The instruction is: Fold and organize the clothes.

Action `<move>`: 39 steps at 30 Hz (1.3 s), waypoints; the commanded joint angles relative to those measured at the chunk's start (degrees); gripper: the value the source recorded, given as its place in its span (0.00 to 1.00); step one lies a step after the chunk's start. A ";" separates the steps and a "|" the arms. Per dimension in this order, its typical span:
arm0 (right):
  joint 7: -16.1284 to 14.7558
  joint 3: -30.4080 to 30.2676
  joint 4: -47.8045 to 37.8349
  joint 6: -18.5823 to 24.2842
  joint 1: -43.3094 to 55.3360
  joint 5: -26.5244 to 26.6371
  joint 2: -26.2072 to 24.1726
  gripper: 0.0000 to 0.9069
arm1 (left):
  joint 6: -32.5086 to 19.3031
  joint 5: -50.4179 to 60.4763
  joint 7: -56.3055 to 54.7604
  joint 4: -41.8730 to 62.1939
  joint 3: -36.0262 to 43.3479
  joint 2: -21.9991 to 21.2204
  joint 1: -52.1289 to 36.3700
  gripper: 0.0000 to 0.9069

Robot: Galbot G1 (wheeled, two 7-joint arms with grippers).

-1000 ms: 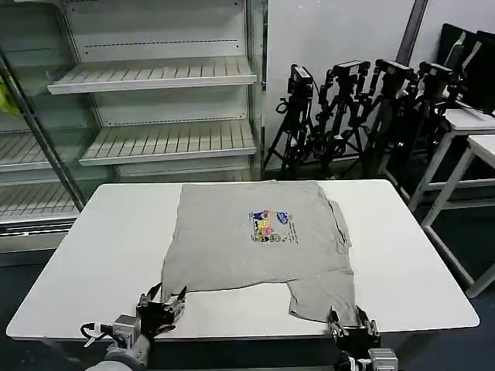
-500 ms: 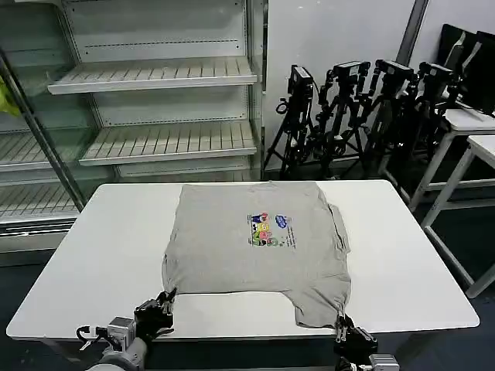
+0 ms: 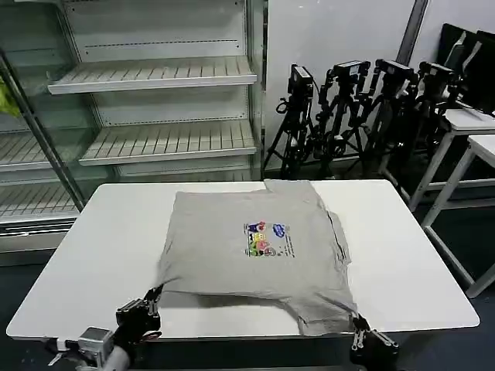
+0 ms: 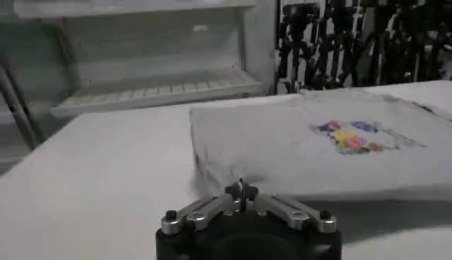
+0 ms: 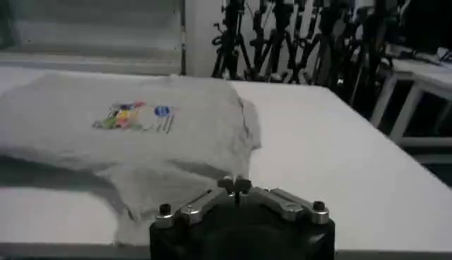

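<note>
Pulling at the near edge looks like the step in hand. The grey T-shirt lies on the white surface, print facing up, collar end toward the right. Its near edge is lifted off the surface and casts a shadow beneath; one sleeve or corner trails to the near right edge.

Left gripper: at the near-left edge of the surface, jaws narrowed to a pinch. In the left wrist view the left gripper has its tips together at the shirt's near-left corner, and cloth appears caught between them, though the hold itself is small and hard to confirm.

Right gripper: just off the near-right edge, below the trailing corner. In the right wrist view the right gripper also has its tips closed together at the edge of the fabric; I judge it pinches the edge.

Notes for doing this step well:
- Keep both corners level and move the arms together, or the edge will skew.
- Hold tension across the near edge so the raised fabric does not sag into creases.
- The right corner is bunched; smooth it before creasing.
- Watch that the far part of the shirt does not slide along the surface.

Tripods stand well behind, clear of the work.
</note>
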 commanded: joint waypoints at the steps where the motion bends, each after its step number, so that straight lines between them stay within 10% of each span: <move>1: 1.07 2.46 -4.31 1.20 12.79 5.90 -4.60 0.00 | -0.11 -0.03 1.24 4.07 -0.04 5.13 -6.55 0.04; 17: 2.33 -10.74 -29.30 -2.38 42.69 13.25 -15.35 0.00 | -0.10 3.80 4.51 25.41 14.00 9.69 -30.71 0.04; 36: -1.33 -20.36 -44.44 -3.54 58.23 8.18 -14.21 0.00 | -0.14 7.67 4.41 29.46 17.96 6.60 -33.58 0.08; 37: -1.32 -20.55 -44.75 -3.60 58.20 7.68 -13.77 0.08 | -0.13 7.65 4.29 29.45 17.83 6.33 -33.57 0.19; 38: -1.31 -20.68 -44.93 -3.78 58.10 7.23 -13.43 1.00 | -0.14 7.65 4.16 29.45 17.72 6.22 -33.56 0.54; 39: -1.32 -20.72 -44.93 -3.74 57.61 6.88 -12.95 1.00 | -0.13 7.59 4.07 29.42 17.64 6.02 -33.51 0.86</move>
